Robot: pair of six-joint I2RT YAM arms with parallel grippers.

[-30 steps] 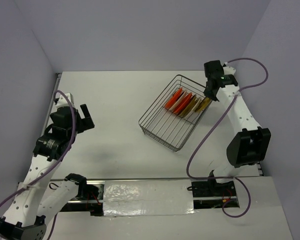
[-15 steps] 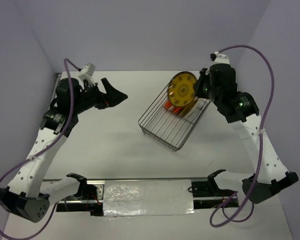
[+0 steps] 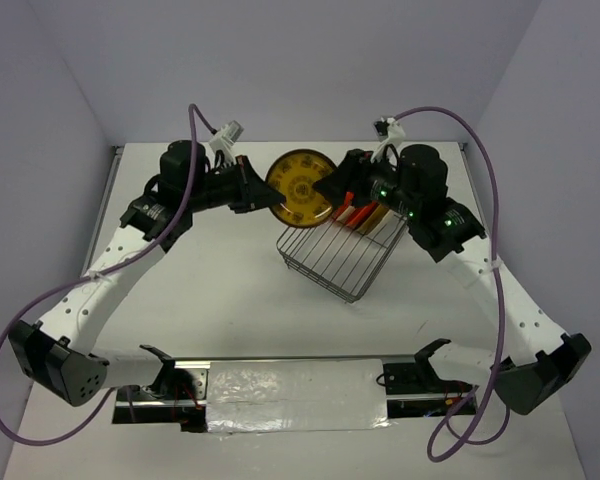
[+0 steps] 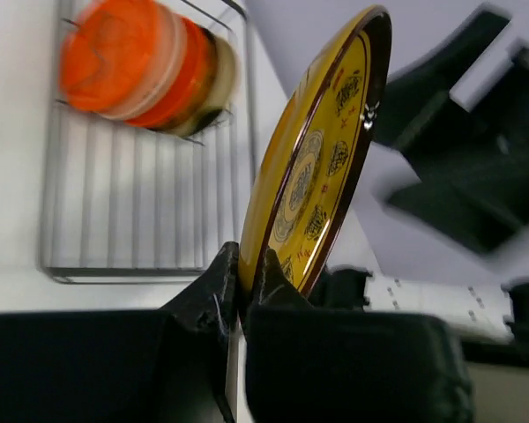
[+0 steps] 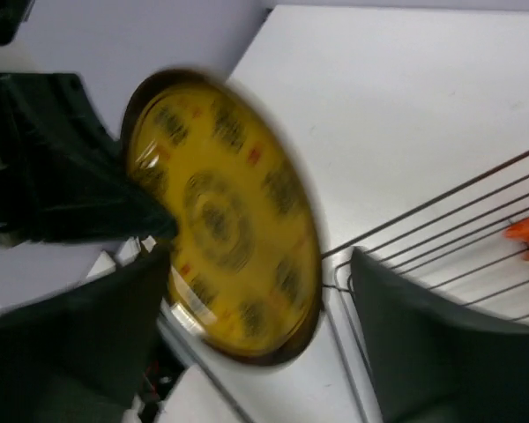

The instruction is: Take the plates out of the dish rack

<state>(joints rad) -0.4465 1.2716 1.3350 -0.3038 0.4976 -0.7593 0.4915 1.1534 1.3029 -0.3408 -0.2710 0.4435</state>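
A yellow-brown plate (image 3: pixel 300 187) with a ring pattern hangs on edge in the air, just left of the dish rack (image 3: pixel 332 268). My left gripper (image 3: pixel 264 196) is shut on its left rim; the left wrist view shows the fingers (image 4: pixel 213 291) pinching the plate (image 4: pixel 322 167). My right gripper (image 3: pixel 336 187) is open at the plate's right side, and the blurred plate (image 5: pixel 225 220) sits between its spread fingers (image 5: pixel 406 308). Orange plates (image 3: pixel 352 211) and others stand on edge at the far end of the rack (image 4: pixel 141 220).
The grey wire rack lies at an angle right of the table's middle, its near half holding no plates. Both arms meet above its far left corner. White table (image 3: pixel 210 290) lies to the left and in front; purple walls close in the sides.
The right gripper lifted the yellow-brown plate out of the rack and carried it left. The left arm swung right and shut on it. The right gripper has opened.
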